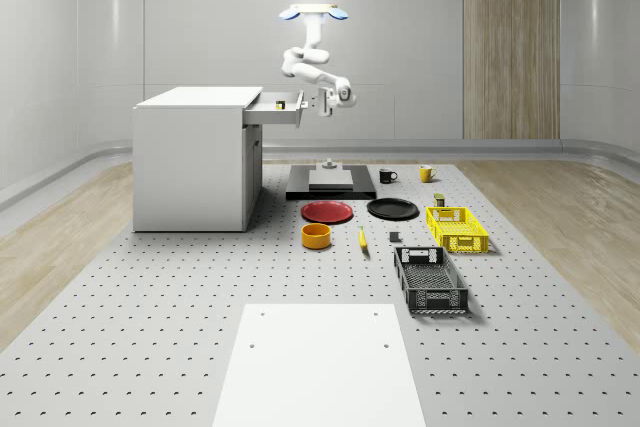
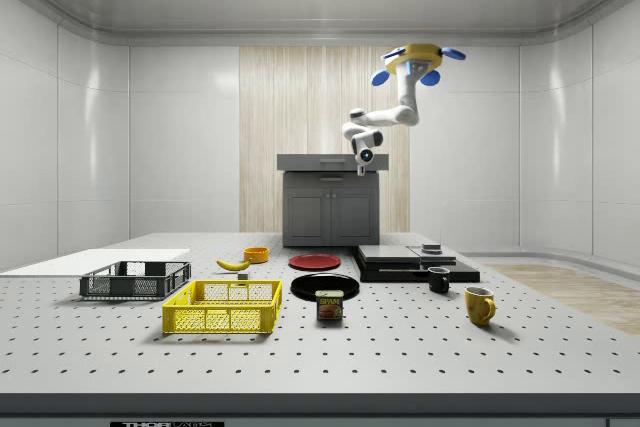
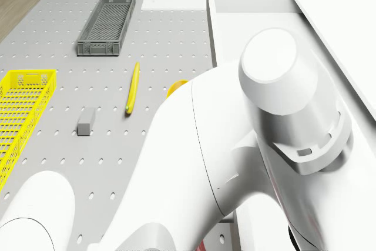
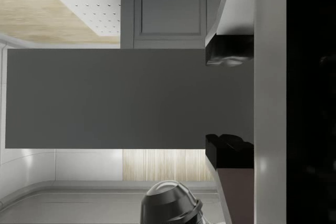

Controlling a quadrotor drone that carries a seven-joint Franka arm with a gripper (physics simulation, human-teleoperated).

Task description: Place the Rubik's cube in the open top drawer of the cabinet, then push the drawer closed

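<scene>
two black fingertips [image 4: 226, 56] of our end effector [image 4: 227, 100] stand apart with nothing between them, facing the flat front of the open top drawer [image 1: 277, 110]. in the whole-scene view the end effector [image 1: 322, 102] hangs just beside that front. the rubik's cube [image 1: 281, 103] lies inside the drawer, near it. our drone [image 1: 314, 13] hovers above, just off the cabinet [image 1: 195, 157].

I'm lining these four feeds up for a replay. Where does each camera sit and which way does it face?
Whole-scene: high in front, looking down at cabinet, drone hovering beside the drawer.
Side: low, facing the drawer front; drone and arm show.
Drone: looks down past its arm at the tabletop.
Wrist: faces the drawer front; fingers show.
Shared: yellow crate, whole-scene and side.
</scene>
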